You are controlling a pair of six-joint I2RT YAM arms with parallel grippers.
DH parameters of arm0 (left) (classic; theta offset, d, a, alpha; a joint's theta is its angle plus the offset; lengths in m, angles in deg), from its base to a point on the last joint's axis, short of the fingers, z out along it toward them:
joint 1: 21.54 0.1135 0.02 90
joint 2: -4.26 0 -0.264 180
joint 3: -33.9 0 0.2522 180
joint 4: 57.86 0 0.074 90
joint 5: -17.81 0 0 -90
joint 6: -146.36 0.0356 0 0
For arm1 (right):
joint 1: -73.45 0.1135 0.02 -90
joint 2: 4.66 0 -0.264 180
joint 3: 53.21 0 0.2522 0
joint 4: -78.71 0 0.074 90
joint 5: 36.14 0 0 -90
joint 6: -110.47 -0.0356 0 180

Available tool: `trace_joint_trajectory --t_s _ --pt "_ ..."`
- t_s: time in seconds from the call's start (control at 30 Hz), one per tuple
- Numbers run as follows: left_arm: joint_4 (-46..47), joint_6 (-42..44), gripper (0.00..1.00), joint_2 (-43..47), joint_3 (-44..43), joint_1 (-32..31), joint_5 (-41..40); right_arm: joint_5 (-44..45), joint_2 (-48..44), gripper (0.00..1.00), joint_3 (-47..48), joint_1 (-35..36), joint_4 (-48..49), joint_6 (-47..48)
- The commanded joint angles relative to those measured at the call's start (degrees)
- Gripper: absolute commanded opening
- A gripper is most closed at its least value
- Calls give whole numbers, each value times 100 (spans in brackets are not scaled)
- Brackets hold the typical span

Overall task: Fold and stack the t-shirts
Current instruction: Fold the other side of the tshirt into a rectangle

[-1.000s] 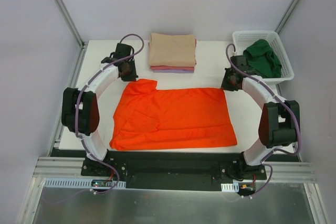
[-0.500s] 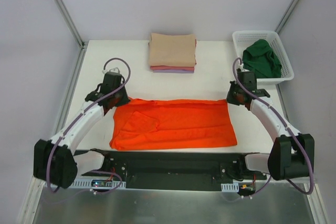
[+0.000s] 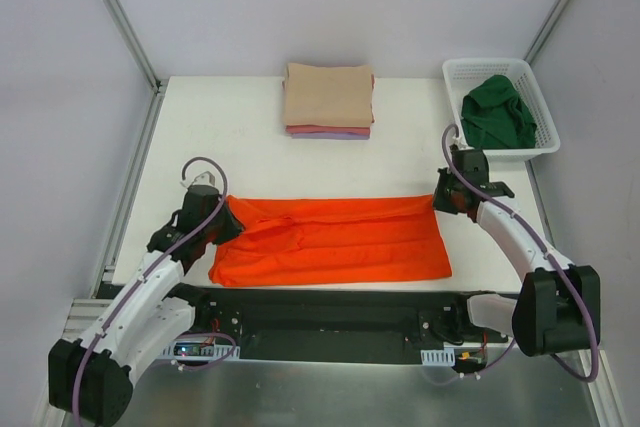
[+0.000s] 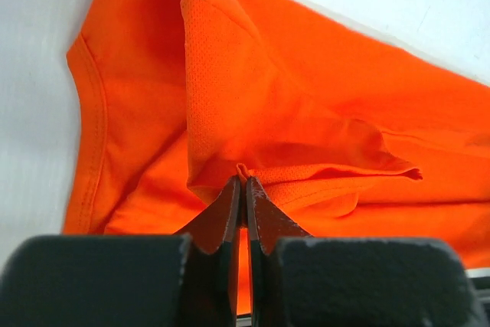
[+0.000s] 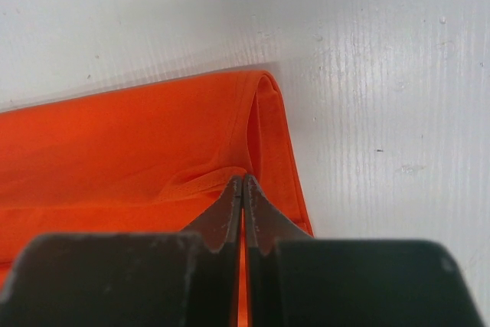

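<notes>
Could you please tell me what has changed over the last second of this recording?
The left gripper and right gripper, both shut on the orange t-shirt, have drawn its far edge toward the near side. This has folded the shirt over itself into a narrower band. The folded stack, the green t-shirt and the basket stayed put.

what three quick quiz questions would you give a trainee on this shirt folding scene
1. Which colour tops the folded stack?
2. Where is the dark green t-shirt? A flat on the table; B in the white basket; C on the folded stack.
3. True or false: the left gripper and the right gripper are each shut on the orange t-shirt.

Key: 1 the beige t-shirt; 2 B; 3 true.
</notes>
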Motion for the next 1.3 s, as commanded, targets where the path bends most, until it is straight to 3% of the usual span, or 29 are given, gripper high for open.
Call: trace_joint_trajectory --t_s 0.0,0.17,0.33,0.4,0.43,0.6,0.63,0.7,0.93,1.27 --pt "-166 -364 0 475 252 -43 334 127 -274 0 -87 10 -42 70" --pt "-316 -566 1 740 533 -52 387 39 -292 0 -307 10 46 79" --pt "-816 -917 17 678 700 -52 212 337 -379 4 -535 19 46 -97" --pt "-1044 -970 31 801 674 -52 159 425 -502 19 -614 10 -24 -158" --pt "-1167 -997 39 880 604 -52 159 461 -581 35 -623 19 -94 -185" --pt "-1459 -997 95 1372 139 -52 176 295 -1037 83 -474 19 -428 -115" --pt "-1450 -997 99 1399 59 -52 263 190 -1126 92 -457 10 -437 -106" --pt "-1406 -945 99 1321 -177 -52 456 -65 -1319 96 -439 10 -376 -88" --pt "-326 -795 99 -118 -530 -403 1231 -2025 -1189 96 -624 37 669 -237" --pt "272 -979 99 -2387 -583 -273 466 -2369 428 96 -500 256 1083 -308"
